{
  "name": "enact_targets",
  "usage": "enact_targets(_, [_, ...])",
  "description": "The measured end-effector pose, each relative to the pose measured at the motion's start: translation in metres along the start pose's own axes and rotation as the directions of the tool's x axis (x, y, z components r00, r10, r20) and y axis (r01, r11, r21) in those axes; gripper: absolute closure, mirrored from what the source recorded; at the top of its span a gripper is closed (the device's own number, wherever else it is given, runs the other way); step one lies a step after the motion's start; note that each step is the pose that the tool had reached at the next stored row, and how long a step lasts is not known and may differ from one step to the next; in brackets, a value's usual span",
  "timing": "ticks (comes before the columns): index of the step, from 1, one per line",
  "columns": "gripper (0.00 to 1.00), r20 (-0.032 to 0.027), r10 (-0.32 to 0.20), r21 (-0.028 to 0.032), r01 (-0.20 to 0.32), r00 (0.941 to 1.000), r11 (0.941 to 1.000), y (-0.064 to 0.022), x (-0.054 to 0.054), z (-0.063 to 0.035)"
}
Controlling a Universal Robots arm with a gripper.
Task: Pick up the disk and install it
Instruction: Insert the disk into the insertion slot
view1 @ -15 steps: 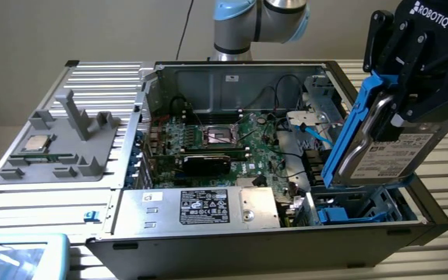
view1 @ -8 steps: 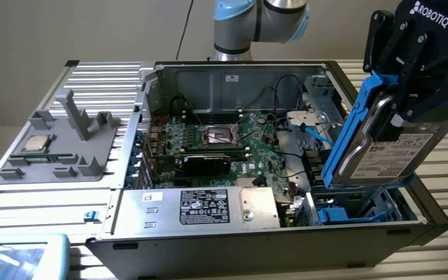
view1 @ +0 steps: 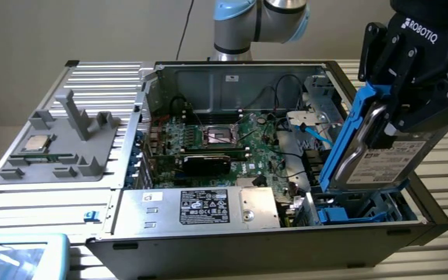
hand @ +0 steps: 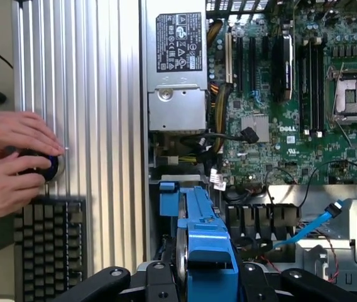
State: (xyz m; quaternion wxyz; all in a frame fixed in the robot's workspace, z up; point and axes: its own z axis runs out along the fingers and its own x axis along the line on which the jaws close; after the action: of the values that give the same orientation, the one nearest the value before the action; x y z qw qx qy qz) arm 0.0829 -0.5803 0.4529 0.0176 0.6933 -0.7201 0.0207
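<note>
One gripper [view1: 401, 119], black and carried by the arm, is seen at the upper right of the exterior view, and it is clamped on the disk [view1: 387, 160], which is held between the fingers. The disk is carried on edge and slightly tilted, with its white label turned toward the camera and its blue bracket [view1: 347, 137] along the edge toward the exterior view's left. It is held over the lower right corner of the open computer case [view1: 208, 76], and its lower end is placed just above the blue drive bay [view1: 352, 214]; whether the two are touching cannot be told. In the wrist view the disk [hand: 205, 242] is seen edge-on, gripped in the gripper [hand: 205, 282]. The motherboard [view1: 232, 146] is exposed in the middle of the case, and a silver box with a black label [view1: 200, 207] is set along the case's near edge. A blue cable [view1: 317, 137] is seen just beside the disk, toward the exterior view's left. A grey fixture [view1: 68, 146] bearing a small square chip [view1: 37, 143] is placed on the ribbed metal table [view1: 45, 204] at the exterior view's left. In the wrist view a person's hands [hand: 9, 163] are laid on a dark round device beside a keyboard [hand: 46, 245].
</note>
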Motion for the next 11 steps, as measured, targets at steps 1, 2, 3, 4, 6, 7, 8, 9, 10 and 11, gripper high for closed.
enact_targets(1, [0.63, 0.0001, 0.0, 0.0, 0.0, 1.0, 1.0, 0.0, 0.0, 0.0018])
enact_targets(2, [0.63, 0.0, 0.0, 0.0, 0.0, 1.0, 1.0, 0.0, 0.0, 0.0036])
enact_targets(3, [0.63, 0.0, 0.0, 0.0, 0.0, 1.0, 1.0, 0.0, 0.0, 0.0054])
enact_targets(4, [0.63, -0.0001, 0.0, 0.0, 0.0, 1.0, 1.0, 0.0, 0.0, 0.0072])
enact_targets(6, [0.63, 0.0001, 0.0, 0.0, 0.0, 1.0, 1.0, 0.0, -0.001, 0.0108])
enact_targets(7, [0.63, 0.0, 0.0, 0.0, 0.0, 1.0, 1.0, 0.0001, -0.001, 0.0125])
enact_targets(8, [0.63, -0.0001, 0.0, 0.0, 0.0, 1.0, 1.0, 0.0001, -0.001, 0.0141])
enact_targets(9, [0.63, 0.0, 0.0, 0.0, 0.0, 1.0, 1.0, 0.0001, -0.001, 0.0157])
enact_targets(10, [0.63, -0.0001, 0.0, 0.0, 0.0, 1.0, 1.0, 0.0001, -0.001, 0.0169])
enact_targets(11, [0.63, -0.0001, 0.0, 0.0, 0.0, 1.0, 1.0, 0.0001, -0.001, 0.0179])
